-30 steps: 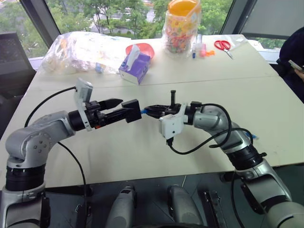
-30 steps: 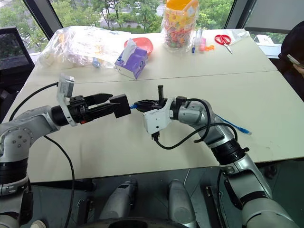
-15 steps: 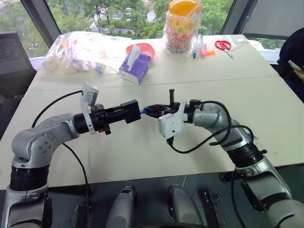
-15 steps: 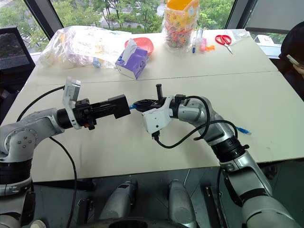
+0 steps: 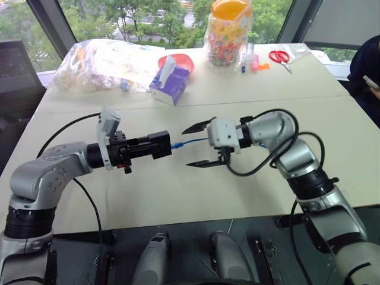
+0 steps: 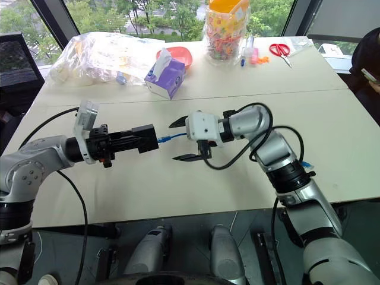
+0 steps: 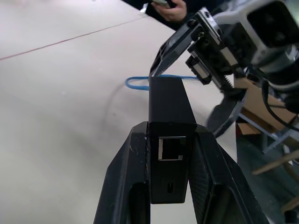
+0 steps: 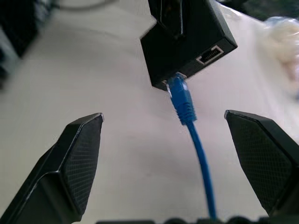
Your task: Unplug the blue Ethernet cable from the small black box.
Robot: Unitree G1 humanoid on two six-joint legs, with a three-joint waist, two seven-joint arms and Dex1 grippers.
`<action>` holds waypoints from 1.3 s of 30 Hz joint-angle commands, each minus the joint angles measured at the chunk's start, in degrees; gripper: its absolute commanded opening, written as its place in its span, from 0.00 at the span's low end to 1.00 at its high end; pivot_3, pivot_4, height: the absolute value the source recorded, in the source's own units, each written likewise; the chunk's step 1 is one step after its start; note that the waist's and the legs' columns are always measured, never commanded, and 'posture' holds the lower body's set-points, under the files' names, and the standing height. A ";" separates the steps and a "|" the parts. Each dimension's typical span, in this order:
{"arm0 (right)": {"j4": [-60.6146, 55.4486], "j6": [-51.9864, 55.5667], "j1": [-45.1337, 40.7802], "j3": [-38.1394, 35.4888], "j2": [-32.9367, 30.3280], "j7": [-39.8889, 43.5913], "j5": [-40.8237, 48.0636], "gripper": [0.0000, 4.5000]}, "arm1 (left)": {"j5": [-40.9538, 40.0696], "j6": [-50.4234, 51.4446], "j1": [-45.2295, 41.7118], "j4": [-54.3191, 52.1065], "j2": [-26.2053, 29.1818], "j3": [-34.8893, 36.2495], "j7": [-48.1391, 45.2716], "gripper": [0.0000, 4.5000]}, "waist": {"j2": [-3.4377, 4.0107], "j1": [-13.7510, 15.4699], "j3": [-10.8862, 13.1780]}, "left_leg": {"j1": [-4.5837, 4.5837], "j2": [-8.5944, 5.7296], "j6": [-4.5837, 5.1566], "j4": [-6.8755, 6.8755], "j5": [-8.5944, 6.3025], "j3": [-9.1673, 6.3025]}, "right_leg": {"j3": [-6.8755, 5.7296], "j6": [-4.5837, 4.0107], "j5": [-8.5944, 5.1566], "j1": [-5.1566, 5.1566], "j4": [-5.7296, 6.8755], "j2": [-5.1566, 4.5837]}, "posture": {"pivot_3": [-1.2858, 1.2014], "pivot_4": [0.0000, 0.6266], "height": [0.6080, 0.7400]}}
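Note:
My left gripper [image 5: 152, 146] is shut on the small black box [image 5: 161, 144] and holds it level above the table. In the left wrist view the box [image 7: 169, 119] sits between both fingers [image 7: 125, 186], an empty socket facing the camera. The blue Ethernet cable [image 5: 191, 142] runs from the box toward my right gripper [image 5: 187, 147]. Its plug [image 8: 180, 93] sits in the box's side socket [image 8: 187, 42]. My right gripper [image 8: 163, 119] is open, one finger on either side of the cable, touching neither cable nor box.
At the back of the white table [image 5: 178, 190] are a purple tissue box [image 5: 169, 83], a red bowl [image 5: 178, 59], a clear plastic bag [image 5: 101, 56], a candy jar [image 5: 227, 29] and red scissors [image 5: 278, 56]. A person sits at the far right [image 5: 368, 65].
My right gripper has let go of the plug, opened wide and rolled, drawing back slightly. My left gripper closed onto the black box. The cable stays plugged in.

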 commanded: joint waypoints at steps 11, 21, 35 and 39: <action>11.99 26.49 -9.44 -4.39 5.57 1.74 11.07 0.86 | -1.19 -0.76 -0.53 -0.97 2.32 4.03 -3.41 0.11 | 0.00 0.09 0.00 | -0.09 0.00 -0.01 -0.04 -0.01 0.02 | -0.03 -0.05 -0.01 -0.09 -0.05 0.00 | 0.52 0.24 0.91; 12.45 27.09 -9.78 -3.28 7.28 1.61 10.44 0.63 | -0.77 -0.99 -1.51 -0.73 2.28 3.73 -3.53 0.11 | 0.00 -0.02 0.00 | -0.08 0.00 -0.01 -0.04 -0.01 0.02 | -0.03 -0.04 -0.01 -0.10 -0.03 0.01 | 0.52 0.24 0.91; 10.66 28.57 -9.18 -1.77 8.38 1.18 10.25 0.28 | -0.61 -1.15 -1.51 -1.11 1.60 3.14 -3.36 0.11 | 0.00 -0.02 0.01 | -0.08 0.00 -0.01 -0.04 -0.01 0.02 | -0.03 -0.04 -0.01 -0.10 -0.03 0.01 | 0.52 0.24 0.91; 10.41 28.67 -9.09 -1.73 8.49 1.19 10.30 0.28 | -0.54 -1.21 -1.50 -1.11 1.49 3.00 -3.37 0.11 | 0.00 -0.02 0.00 | -0.08 0.00 -0.01 -0.04 -0.01 0.02 | -0.03 -0.04 -0.01 -0.10 -0.03 0.01 | 0.52 0.24 0.91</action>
